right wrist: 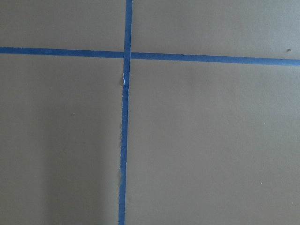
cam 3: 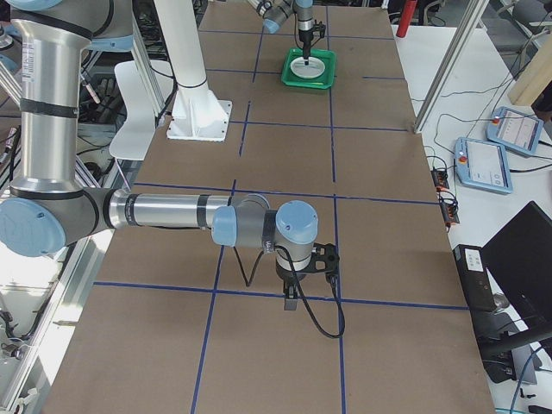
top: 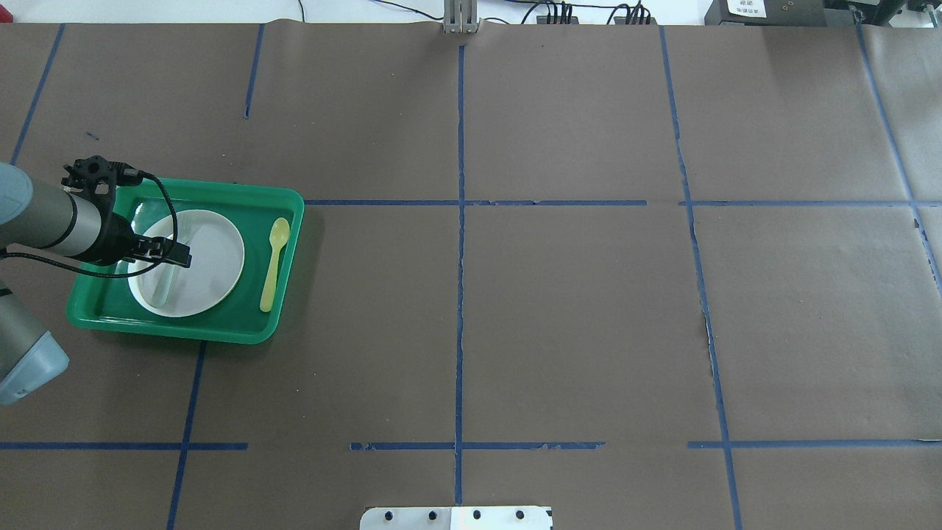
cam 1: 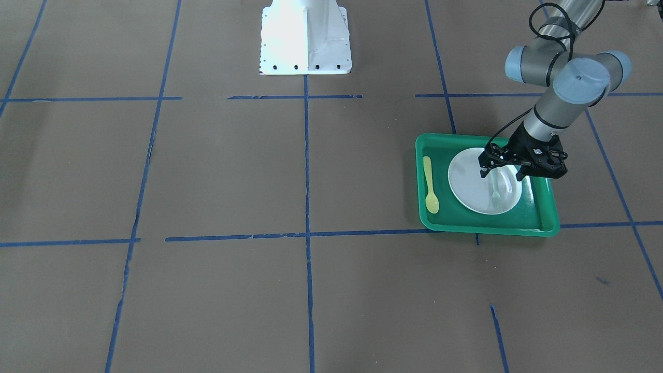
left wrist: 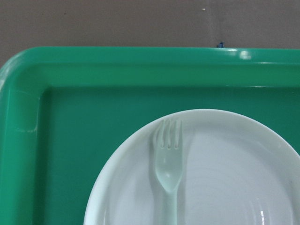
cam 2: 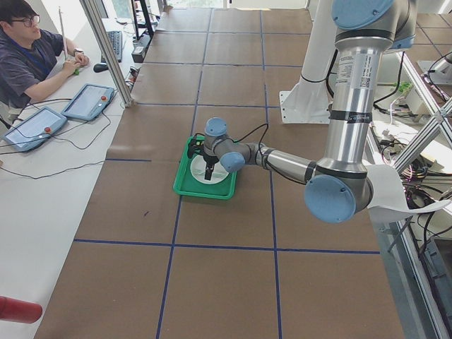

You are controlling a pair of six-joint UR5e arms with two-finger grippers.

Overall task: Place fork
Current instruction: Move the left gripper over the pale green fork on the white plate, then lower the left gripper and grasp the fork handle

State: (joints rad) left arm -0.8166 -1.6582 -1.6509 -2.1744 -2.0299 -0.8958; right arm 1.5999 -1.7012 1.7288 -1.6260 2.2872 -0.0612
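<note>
The pale translucent fork (cam 1: 497,194) lies on the white plate (cam 1: 469,181) in the green tray (cam 1: 487,228). In the left wrist view the fork (left wrist: 168,164) lies flat on the plate (left wrist: 225,178), tines toward the tray's rim (left wrist: 140,61). My left gripper (cam 1: 501,174) hovers just over the plate, open, its fingers on either side of the fork's handle. From overhead, the gripper (top: 173,258) is above the fork (top: 165,283). My right gripper (cam 3: 291,302) hangs over bare table far from the tray; I cannot tell if it is open.
A yellow-green spoon (cam 1: 430,186) lies in the tray beside the plate; it also shows overhead (top: 275,261). The robot's white base (cam 1: 305,36) stands at mid-table. Brown paper with blue tape lines covers the table. An operator (cam 2: 28,56) sits at a side desk.
</note>
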